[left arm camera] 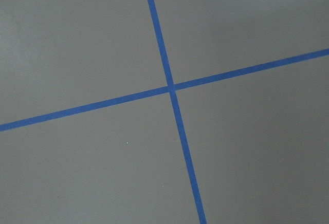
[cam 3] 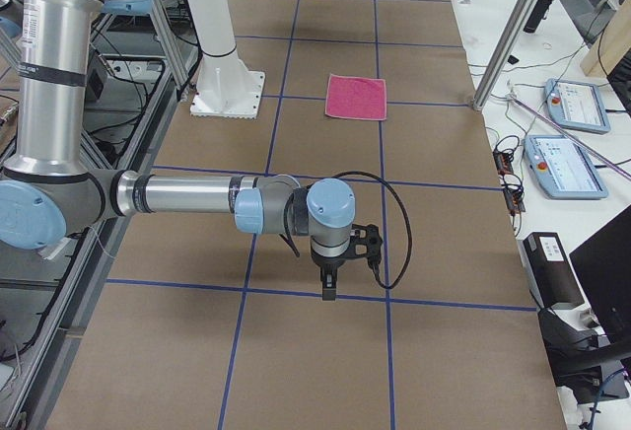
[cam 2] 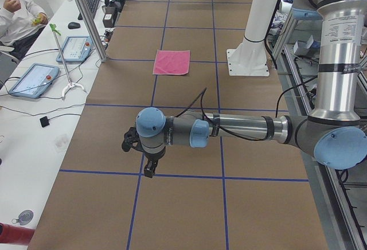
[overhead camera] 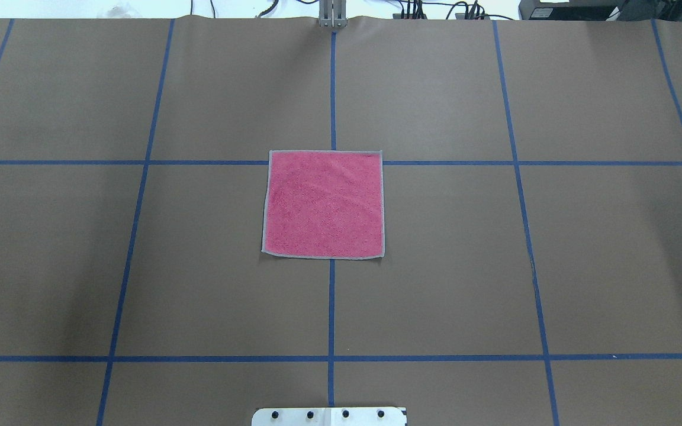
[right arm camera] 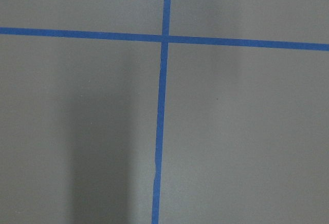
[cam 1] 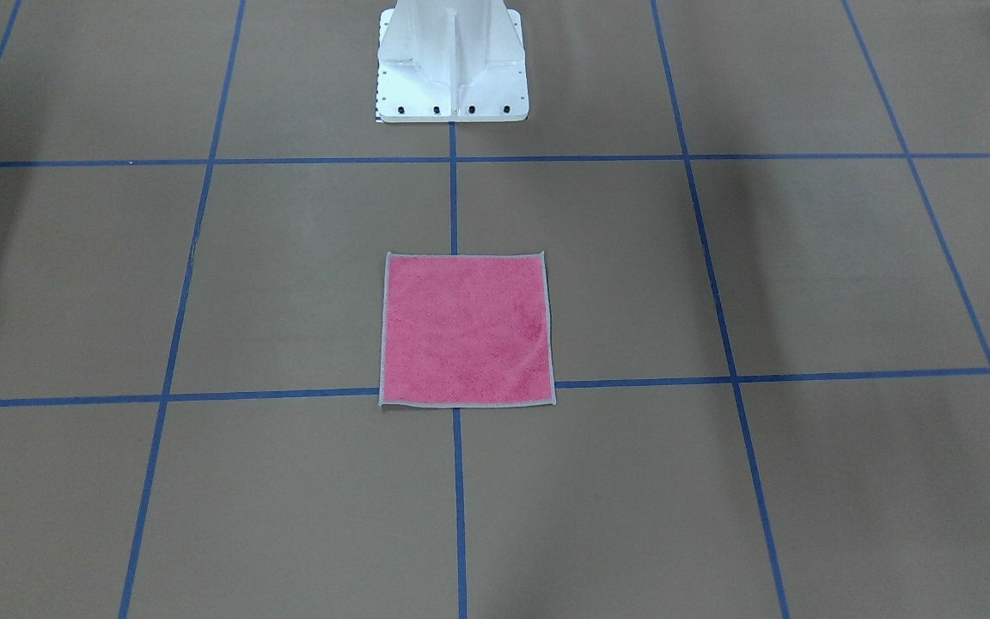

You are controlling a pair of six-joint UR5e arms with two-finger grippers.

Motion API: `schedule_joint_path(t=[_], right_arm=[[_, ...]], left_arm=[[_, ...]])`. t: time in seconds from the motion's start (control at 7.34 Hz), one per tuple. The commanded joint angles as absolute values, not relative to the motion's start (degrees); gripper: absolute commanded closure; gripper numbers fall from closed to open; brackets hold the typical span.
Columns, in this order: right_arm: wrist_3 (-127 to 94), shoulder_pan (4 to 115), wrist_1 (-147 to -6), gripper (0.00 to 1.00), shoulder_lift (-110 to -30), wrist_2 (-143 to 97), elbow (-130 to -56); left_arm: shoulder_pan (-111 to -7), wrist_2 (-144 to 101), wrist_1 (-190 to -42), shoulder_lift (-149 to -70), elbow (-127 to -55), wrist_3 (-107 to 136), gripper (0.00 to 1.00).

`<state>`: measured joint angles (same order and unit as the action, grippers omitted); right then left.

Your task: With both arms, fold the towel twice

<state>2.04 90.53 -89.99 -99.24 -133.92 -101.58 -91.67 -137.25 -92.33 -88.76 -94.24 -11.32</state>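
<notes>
Overhead exterior: the towel [overhead camera: 324,204] lies flat and unfolded, pink face up, on the brown table [overhead camera: 140,266]. My left pincer [cam 2: 149,171] hangs pointing down above a blue tape cross [left arm camera: 172,88], with the towel well apart from it toward mid-table. My right pincer [cam 3: 328,290] hangs the same way at the opposite end, equally far from the cloth. Wide or narrow? I cannot tell for either.

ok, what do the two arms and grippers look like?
The silver-grey tubular left arm and matching right arm have light blue joint caps and a looping black cable each; the black two-finger left gripper and right gripper look alike.
</notes>
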Motion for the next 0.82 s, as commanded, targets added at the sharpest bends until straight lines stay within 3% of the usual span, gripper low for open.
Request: schedule_joint_path(t=[0.0, 0.68], right_arm=[[1.8, 90.4, -85.2, 0.0, -98.7, -133.9, -101.3], [2.2, 90.4, -75.9, 0.0, -97.9, -137.3, -100.3]], left_arm=[[-91.7, -137.2, -92.4, -89.2, -94.2, -11.2, 0.0], [-91.5, -137.5, -92.9, -93.1, -94.0, -10.9, 0.0]])
